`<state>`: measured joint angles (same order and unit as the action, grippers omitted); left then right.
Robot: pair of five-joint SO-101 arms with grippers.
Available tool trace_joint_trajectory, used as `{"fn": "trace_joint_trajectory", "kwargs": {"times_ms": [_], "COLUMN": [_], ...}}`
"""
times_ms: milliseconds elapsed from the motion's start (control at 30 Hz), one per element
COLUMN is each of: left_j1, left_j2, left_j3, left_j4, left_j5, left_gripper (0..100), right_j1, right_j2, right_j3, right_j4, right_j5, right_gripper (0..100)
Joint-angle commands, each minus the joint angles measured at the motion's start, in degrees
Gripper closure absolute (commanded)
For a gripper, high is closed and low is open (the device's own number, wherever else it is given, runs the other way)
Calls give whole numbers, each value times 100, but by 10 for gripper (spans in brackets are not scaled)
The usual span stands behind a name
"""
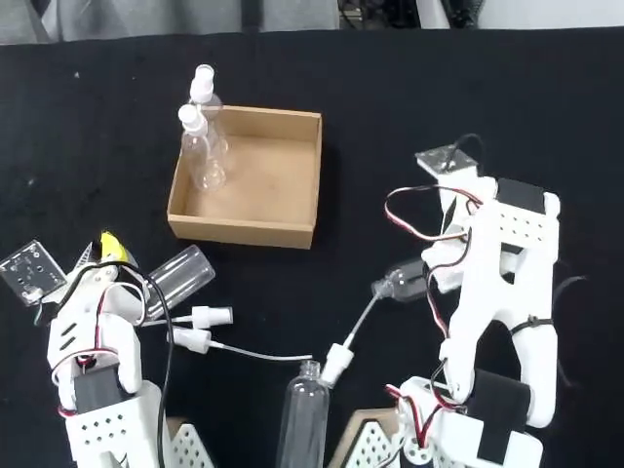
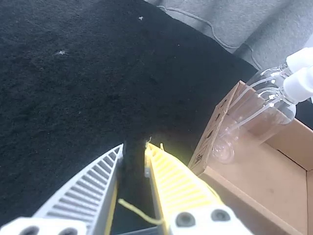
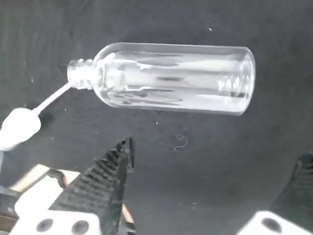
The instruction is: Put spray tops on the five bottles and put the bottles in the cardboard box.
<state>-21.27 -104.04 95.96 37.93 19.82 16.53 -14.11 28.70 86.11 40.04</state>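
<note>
Jaws spread wide and gripping nothing, your right gripper (image 3: 215,152) hangs over an uncapped bottle (image 3: 171,78) that lies on its side on the black table (image 1: 439,97). The bottle lies crosswise just past the fingertips and touches neither one. A spray top (image 3: 17,128) lies beside its neck, with the thin dip tube reaching to the mouth.

Your left gripper (image 2: 134,147) has a narrow gap between its grey finger (image 2: 93,186) and yellow finger (image 2: 171,181), and nothing is between them. It hangs over bare table just outside a corner of the cardboard box (image 2: 215,127).

The left wrist view shows two capped bottles (image 2: 254,107) leaning side by side against the box's inner wall, and grey cloth (image 2: 254,24) beyond the table edge.

The high view adds what neither wrist view takes in:
- A second bare bottle (image 1: 180,273) lies on its side just beside your left gripper.
- Two loose spray tops (image 1: 205,327) lie close together near that bottle, one trailing its tube across the table.
- A third bare bottle (image 1: 304,419) sits between the two arm bases, its neck near the spray top.

From above, your right arm hides most of the bottle under it, so you see just the neck and shoulder.
</note>
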Motion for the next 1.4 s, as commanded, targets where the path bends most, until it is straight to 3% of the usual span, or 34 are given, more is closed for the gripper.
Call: {"fn": "trace_joint_trajectory", "kwargs": {"times_ms": [0, 433, 733, 967, 1367], "left_j1": [-48, -48, -48, -48, -48], "left_j2": [-70, -70, -70, -70, -70], "left_j3": [145, 145, 145, 145, 145], "left_j4": [-62, -62, -62, -62, -62], "left_j5": [-44, -44, -44, -44, -44], "left_gripper": [934, 934, 934, 934, 934], "right_j1": [-79, -211, -897, -1213, -1204], "right_j2": [-101, -101, -66, -101, -84], "right_j3": [-145, -127, -110, 198, 1191], "right_j4": [35, 9, 9, 0, -1635], "right_j5": [668, 2585, 2716, 3279, 3560], "right_gripper": [568, 568, 568, 568, 568]}}
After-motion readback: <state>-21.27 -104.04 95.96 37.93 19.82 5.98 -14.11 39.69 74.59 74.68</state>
